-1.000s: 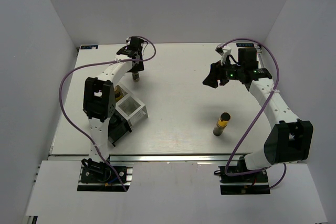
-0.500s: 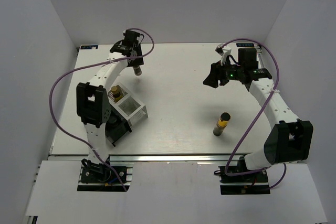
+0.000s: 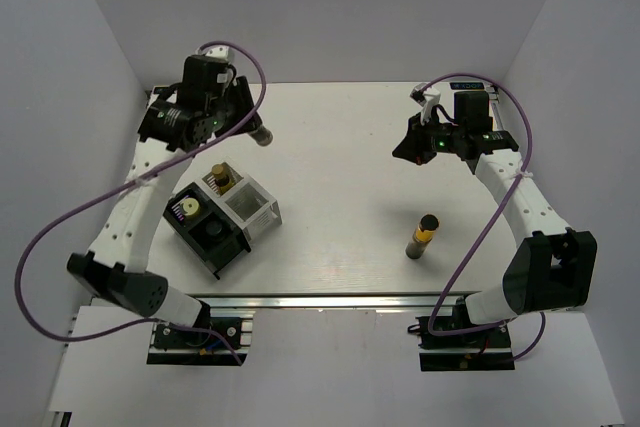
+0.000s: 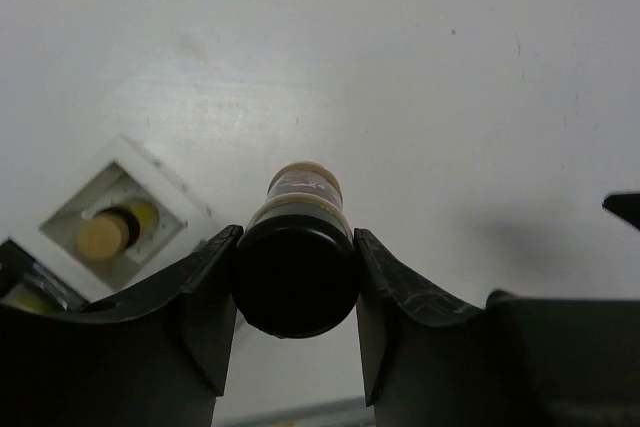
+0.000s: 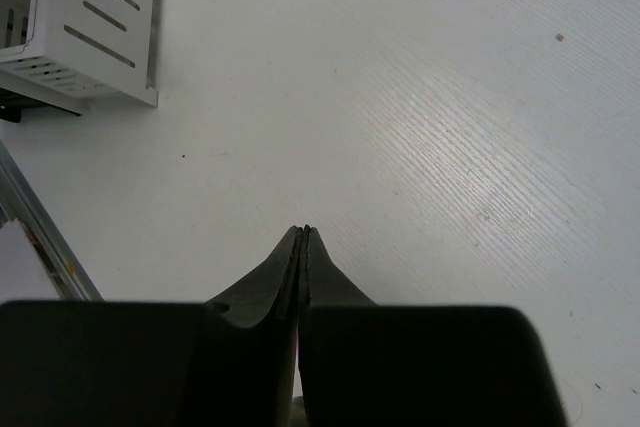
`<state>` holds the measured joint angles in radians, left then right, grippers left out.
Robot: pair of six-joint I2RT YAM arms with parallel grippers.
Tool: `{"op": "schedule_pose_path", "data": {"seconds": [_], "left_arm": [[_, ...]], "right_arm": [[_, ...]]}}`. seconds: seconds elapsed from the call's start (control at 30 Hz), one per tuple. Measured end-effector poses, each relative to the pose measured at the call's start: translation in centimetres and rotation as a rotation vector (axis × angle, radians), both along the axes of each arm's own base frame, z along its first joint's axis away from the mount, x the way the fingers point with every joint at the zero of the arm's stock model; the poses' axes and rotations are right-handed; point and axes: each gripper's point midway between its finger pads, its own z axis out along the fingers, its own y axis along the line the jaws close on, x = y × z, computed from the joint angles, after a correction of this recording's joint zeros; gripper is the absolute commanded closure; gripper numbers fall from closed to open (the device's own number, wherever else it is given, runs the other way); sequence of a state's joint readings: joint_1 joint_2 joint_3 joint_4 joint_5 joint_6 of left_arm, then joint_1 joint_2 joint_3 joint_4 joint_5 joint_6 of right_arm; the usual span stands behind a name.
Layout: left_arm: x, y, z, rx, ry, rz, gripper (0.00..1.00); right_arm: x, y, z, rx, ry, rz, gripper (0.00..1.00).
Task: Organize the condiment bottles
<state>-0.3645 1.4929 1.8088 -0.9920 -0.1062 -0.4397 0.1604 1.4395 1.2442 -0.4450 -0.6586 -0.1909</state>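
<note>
My left gripper point(image 4: 297, 247) is shut on a condiment bottle point(image 4: 297, 282), its black cap toward the camera, held above the table. From above, this bottle point(image 3: 262, 135) hangs at the back left, beyond the rack point(image 3: 262, 215). In the rack stand a tan-capped bottle point(image 3: 222, 179), a yellow-topped one point(image 3: 187, 210) and a black-capped one point(image 3: 213, 233). A dark bottle with a yellow label point(image 3: 422, 235) stands alone on the table at the right. My right gripper point(image 3: 400, 150) hovers behind it, shut and empty, with its fingers point(image 5: 290, 257) pressed together.
The rack's white slotted compartment point(image 5: 90, 27) shows at the top left of the right wrist view. In the left wrist view the rack point(image 4: 165, 209) lies below and left of the held bottle. White walls point(image 3: 90, 57) enclose the table on three sides.
The right gripper has closed on nothing. The left arm has swung its elbow out to the left and lifted the held bottle high up.
</note>
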Motion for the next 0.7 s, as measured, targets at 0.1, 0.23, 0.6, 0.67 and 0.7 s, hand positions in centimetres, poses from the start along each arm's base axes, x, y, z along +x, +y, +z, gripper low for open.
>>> {"op": "schedule_pose_path", "data": {"seconds": [0.1, 0.23, 0.6, 0.67, 0.7], "left_arm": [[-3.9, 0.7, 0.2, -0.016, 0.05, -0.011, 1.0], [-8.7, 1.6, 0.4, -0.038, 0.117, -0.032, 1.0], [-16.0, 2.9, -4.3, -0.078, 0.299, -0.025, 1.0], [-16.3, 3.4, -5.6, -0.057, 0.339, 0.01, 1.0], [-16.3, 3.7, -6.1, -0.047, 0.349, 0.025, 1.0]], "right_arm": [[0.0, 0.0, 0.0, 0.0, -0.001, 0.0, 1.0], [0.0, 0.0, 0.0, 0.0, 0.0, 0.0, 1.0], [-0.1, 0.1, 0.1, 0.004, 0.001, 0.005, 1.0], [-0.1, 0.1, 0.1, 0.004, 0.001, 0.005, 1.0], [-0.1, 0.1, 0.1, 0.004, 0.001, 0.004, 1.0]]}}
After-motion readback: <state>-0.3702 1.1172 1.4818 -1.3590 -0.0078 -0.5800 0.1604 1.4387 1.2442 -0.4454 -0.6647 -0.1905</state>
